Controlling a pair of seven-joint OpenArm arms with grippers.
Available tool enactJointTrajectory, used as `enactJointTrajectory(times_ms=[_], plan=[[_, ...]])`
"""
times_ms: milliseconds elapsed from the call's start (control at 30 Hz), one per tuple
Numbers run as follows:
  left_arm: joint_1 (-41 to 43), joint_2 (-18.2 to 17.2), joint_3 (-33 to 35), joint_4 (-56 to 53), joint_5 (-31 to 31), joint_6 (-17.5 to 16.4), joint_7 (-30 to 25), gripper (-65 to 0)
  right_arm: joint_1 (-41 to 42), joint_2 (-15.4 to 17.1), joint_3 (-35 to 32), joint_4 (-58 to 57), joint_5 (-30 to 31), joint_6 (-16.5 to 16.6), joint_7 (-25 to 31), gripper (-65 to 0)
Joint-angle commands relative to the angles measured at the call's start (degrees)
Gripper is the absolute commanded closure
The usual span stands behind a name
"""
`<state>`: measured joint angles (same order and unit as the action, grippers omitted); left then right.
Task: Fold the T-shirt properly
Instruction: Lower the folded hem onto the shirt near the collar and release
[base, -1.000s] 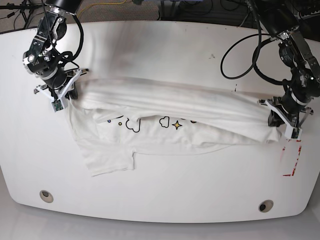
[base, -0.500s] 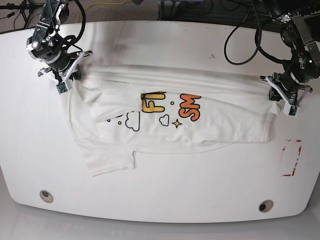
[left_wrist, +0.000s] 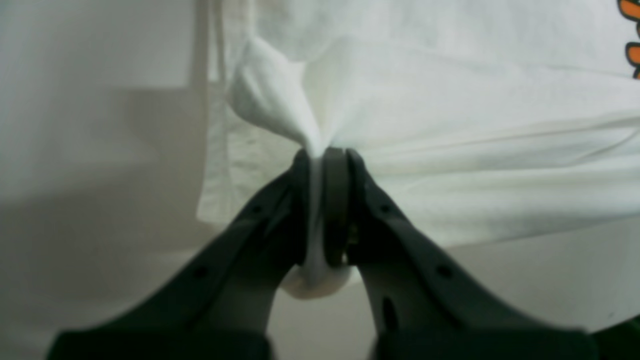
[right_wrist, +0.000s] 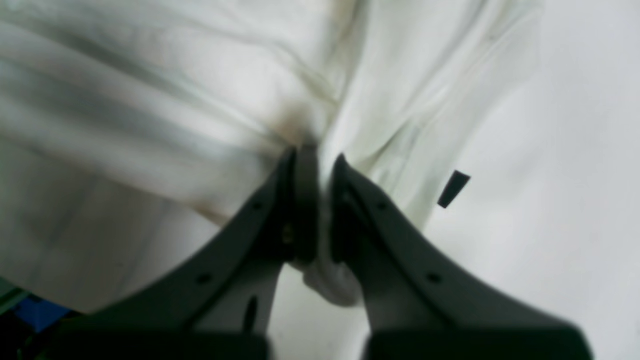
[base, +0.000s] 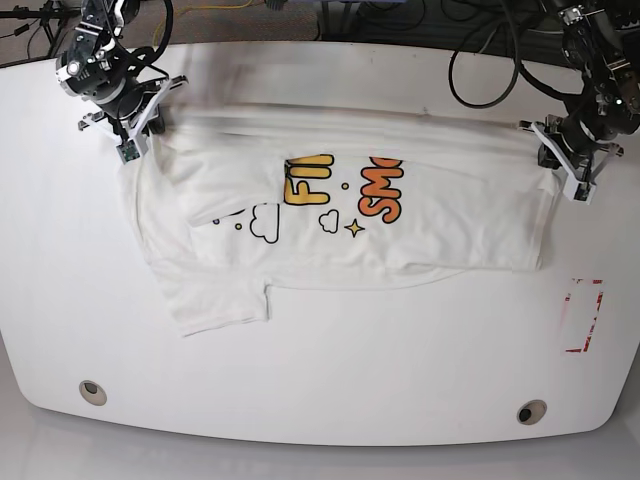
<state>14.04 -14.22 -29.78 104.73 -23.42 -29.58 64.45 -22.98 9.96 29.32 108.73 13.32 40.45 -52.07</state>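
The white T-shirt (base: 400, 235) lies spread across the table, its yellow and orange letters (base: 345, 187), clouds and a star facing up. A sleeve (base: 220, 305) points toward the front left. My left gripper (base: 563, 176), on the right of the base view, is shut on a pinch of the shirt's right edge (left_wrist: 280, 100). My right gripper (base: 131, 139), on the left, is shut on the shirt's far left corner (right_wrist: 400, 100). A small black label (right_wrist: 453, 188) shows beside it. Between the two grippers the back edge of the cloth is stretched taut.
The white table (base: 330, 370) has red tape marks (base: 584, 316) at the right and two round holes (base: 92, 391) (base: 531, 411) near its front edge. Black cables (base: 480, 60) hang behind the arms at the back.
Both grippers have moved toward the table's back edge with the cloth, drawing the upper layer back. The letters of the print, covered one second ago, now show in part.
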Motion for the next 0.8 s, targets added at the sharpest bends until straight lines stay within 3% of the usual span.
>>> enactJointTrajectory(times_ms=[0, 233, 333, 433, 633, 667, 767], plan=[[0.3, -1.1, -0.5, 0.7, 0.5, 0.2, -1.1, 0.0, -1.3, 0.0, 0.4, 0.9, -0.4, -0.4, 0.8, -1.9], [1.6, -1.2, -0.5, 0.6, 0.6, 0.2, -1.1, -1.0, -3.5, -0.2, 0.1, 0.8, -0.4, -0.4, 0.8, -2.1], [2.0, -1.4, -0.5, 0.6, 0.6, 0.2, -1.0, -7.1, -4.1, -0.2, 0.1, 0.8, -0.4, -0.4, 0.7, -4.0], [3.0, -2.6, -0.1, 0.7, 0.5, 0.2, -1.0, -20.0, -4.9, -0.3, 0.1, 0.9, -0.4, -0.4, 0.7, -16.5], [3.0, -2.9, -0.1, 0.7, 0.5, 0.3, -1.0, -49.6, -5.6, -2.2, 0.4, 2.3, -0.4, -0.4, 0.7, -50.3], [3.0, -2.9, -0.1, 0.7, 0.5, 0.3, -1.0, -52.5, -5.6, -2.4, 0.4, 2.9, -0.4, -0.4, 0.7, -55.8], [2.9, -2.9, 0.0, 1.0, 0.2, 0.3, -0.6, -52.9, -5.7, -2.5, 0.3, 4.8, 0.1, -0.4, 0.7, -64.5]])
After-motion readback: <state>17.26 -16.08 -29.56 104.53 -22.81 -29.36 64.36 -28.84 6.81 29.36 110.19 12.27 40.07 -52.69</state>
